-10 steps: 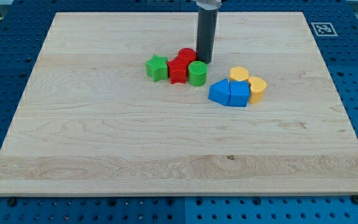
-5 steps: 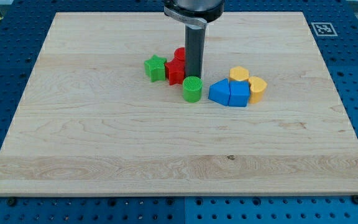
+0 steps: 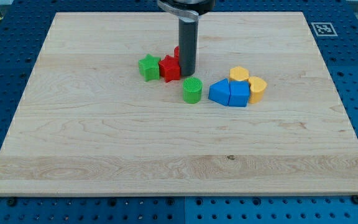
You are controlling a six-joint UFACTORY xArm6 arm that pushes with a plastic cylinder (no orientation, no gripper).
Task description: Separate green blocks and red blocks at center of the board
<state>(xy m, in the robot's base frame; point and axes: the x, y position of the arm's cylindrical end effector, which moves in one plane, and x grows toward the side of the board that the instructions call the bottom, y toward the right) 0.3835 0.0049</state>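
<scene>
My tip (image 3: 187,76) rests on the board just right of the red star block (image 3: 169,68), touching or nearly touching it. A second red block (image 3: 177,53) shows partly behind the rod. The green star block (image 3: 148,67) sits against the red star's left side. The green cylinder (image 3: 192,90) stands apart, just below and right of my tip, with a small gap to the red blocks.
Two blue blocks (image 3: 229,93) and two yellow blocks (image 3: 248,81) cluster right of the green cylinder. The wooden board (image 3: 104,155) lies on a blue perforated table. A marker tag (image 3: 323,28) sits at the board's top right corner.
My tip moved left and down from the cluster's right side. The green cylinder was pushed down and away from the red blocks. The red star and green star slid left.
</scene>
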